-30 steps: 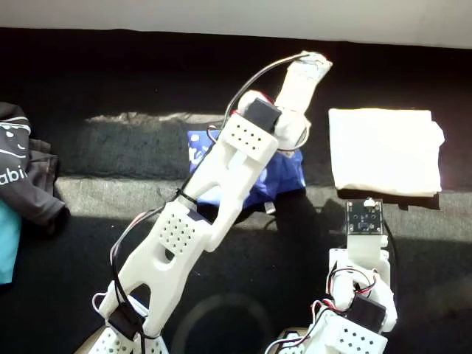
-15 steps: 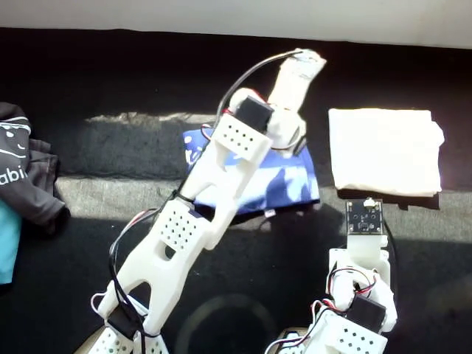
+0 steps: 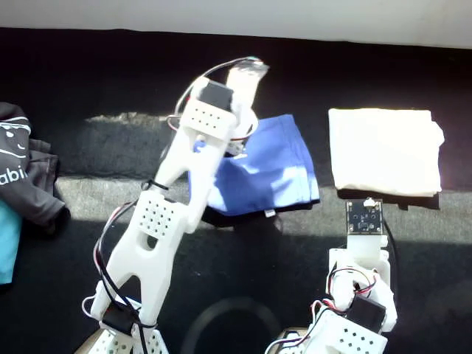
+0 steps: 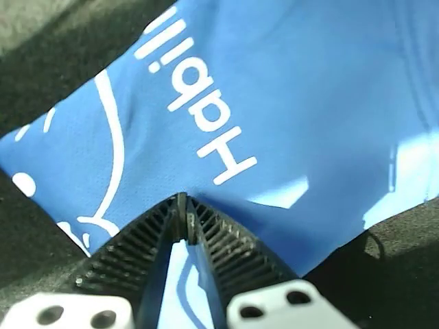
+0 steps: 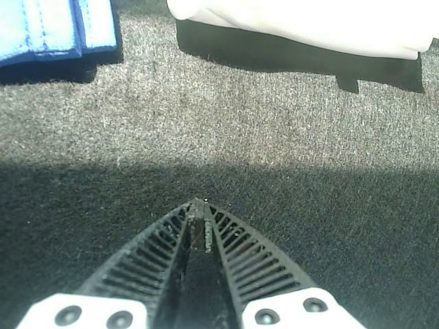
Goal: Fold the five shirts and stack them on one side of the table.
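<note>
One shirt looks finished to me: the white cotton shirt (image 3: 383, 151) lies as a neat folded rectangle at the far right of the dark felt table (image 3: 88, 74). My left claw (image 4: 184, 218) is shut with nothing in it, just above the blue printed shirt (image 3: 269, 166). That shirt sits mid-table just beside the white one, partly doubled over but with uneven edges, so I judge its folding about half done. My right claw (image 5: 199, 223) is closed with nothing in it, low over bare felt near the white shirt's edge. At the left edge a crumpled black shirt (image 3: 26, 173) and a teal garment (image 3: 6, 243) lie heaped and unfolded. I count four shirts here; most of the folding and all the stacking remain.
</note>
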Robot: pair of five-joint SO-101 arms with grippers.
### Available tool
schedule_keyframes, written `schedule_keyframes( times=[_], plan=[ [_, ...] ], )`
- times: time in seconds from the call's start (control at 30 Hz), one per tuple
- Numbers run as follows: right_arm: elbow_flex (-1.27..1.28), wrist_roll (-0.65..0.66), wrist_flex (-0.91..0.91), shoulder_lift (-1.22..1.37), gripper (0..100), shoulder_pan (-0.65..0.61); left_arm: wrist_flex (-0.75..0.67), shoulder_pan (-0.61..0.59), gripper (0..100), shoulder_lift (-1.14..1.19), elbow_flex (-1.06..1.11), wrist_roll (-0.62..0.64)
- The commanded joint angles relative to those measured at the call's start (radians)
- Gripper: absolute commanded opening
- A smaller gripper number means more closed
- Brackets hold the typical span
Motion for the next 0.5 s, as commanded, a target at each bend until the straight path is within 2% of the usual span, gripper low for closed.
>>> schedule_keyframes(
  times=[0.0,0.23,0.37,0.47],
  plan=[
    [0.127,-0.009,0.004,-0.013,0.6,0.005,0.009,-0.018,1,-0.154,0.125,0.002],
    [0.127,-0.009,0.004,-0.013,0.6,0.005,-0.021,-0.013,1,-0.458,0.619,-0.002],
    [0.127,-0.009,0.002,-0.013,0.6,0.005,-0.216,-0.019,1,-0.526,0.837,-0.002],
    [0.127,-0.009,0.002,-0.013,0.6,0.005,-0.310,-0.015,1,-0.532,0.943,-0.002]
  ],
)
